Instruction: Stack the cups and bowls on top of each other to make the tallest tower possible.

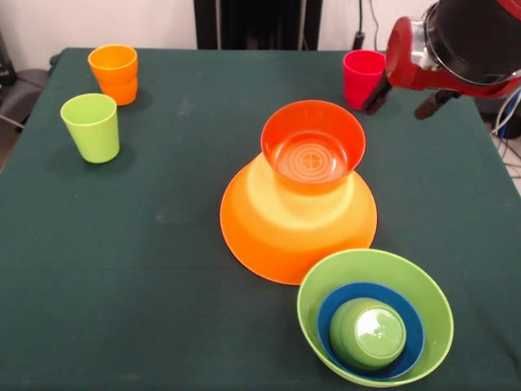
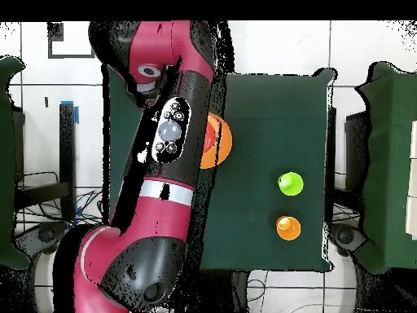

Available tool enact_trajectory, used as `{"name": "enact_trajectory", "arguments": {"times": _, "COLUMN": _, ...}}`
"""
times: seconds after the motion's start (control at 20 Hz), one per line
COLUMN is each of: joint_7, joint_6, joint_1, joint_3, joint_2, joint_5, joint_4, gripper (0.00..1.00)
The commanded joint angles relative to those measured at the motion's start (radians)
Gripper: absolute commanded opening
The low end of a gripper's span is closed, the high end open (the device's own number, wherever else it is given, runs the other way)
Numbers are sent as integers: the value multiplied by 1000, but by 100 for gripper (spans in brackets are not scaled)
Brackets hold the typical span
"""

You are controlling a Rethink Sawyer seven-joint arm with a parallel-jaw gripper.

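Note:
A small red-orange bowl sits upright on the upturned big orange bowl at mid-table. Nearer the front, a light green bowl holds a blue bowl with an upside-down green cup inside it. An orange cup and a lime green cup stand apart at the far left. At the far right my gripper is open, its fingers well above the table and clear of the red-pink cup. In the overhead view the arm hides the gripper.
The dark green table ends just right of the gripper and the light green bowl. A dark chair stands past the left edge. Cables hang off the right side.

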Motion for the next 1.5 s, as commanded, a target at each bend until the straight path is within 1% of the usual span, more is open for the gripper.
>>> {"name": "enact_trajectory", "arguments": {"times": 0.05, "joint_7": 66, "joint_6": -484, "joint_1": 85, "joint_3": 233, "joint_2": -232, "joint_5": -66, "joint_4": 376, "gripper": 100}}
{"name": "enact_trajectory", "arguments": {"times": 0.2, "joint_7": 59, "joint_6": -495, "joint_1": 108, "joint_3": 245, "joint_2": -242, "joint_5": -60, "joint_4": 374, "gripper": 100}}
{"name": "enact_trajectory", "arguments": {"times": 0.35, "joint_7": 30, "joint_6": -524, "joint_1": 124, "joint_3": 261, "joint_2": -214, "joint_5": -58, "joint_4": 339, "gripper": 100}}
{"name": "enact_trajectory", "arguments": {"times": 0.5, "joint_7": 5, "joint_6": -581, "joint_1": 139, "joint_3": 307, "joint_2": -179, "joint_5": -53, "joint_4": 360, "gripper": 100}}
{"name": "enact_trajectory", "arguments": {"times": 0.6, "joint_7": -12, "joint_6": -621, "joint_1": 142, "joint_3": 329, "joint_2": -161, "joint_5": -61, "joint_4": 361, "gripper": 100}}
{"name": "enact_trajectory", "arguments": {"times": 0.8, "joint_7": -30, "joint_6": -684, "joint_1": 152, "joint_3": 335, "joint_2": -139, "joint_5": -95, "joint_4": 358, "gripper": 100}}
{"name": "enact_trajectory", "arguments": {"times": 1.1, "joint_7": -76, "joint_6": -711, "joint_1": 136, "joint_3": 333, "joint_2": -71, "joint_5": -137, "joint_4": 265, "gripper": 100}}
{"name": "enact_trajectory", "arguments": {"times": 1.5, "joint_7": -115, "joint_6": -761, "joint_1": 113, "joint_3": 360, "joint_2": -36, "joint_5": -182, "joint_4": 240, "gripper": 100}}
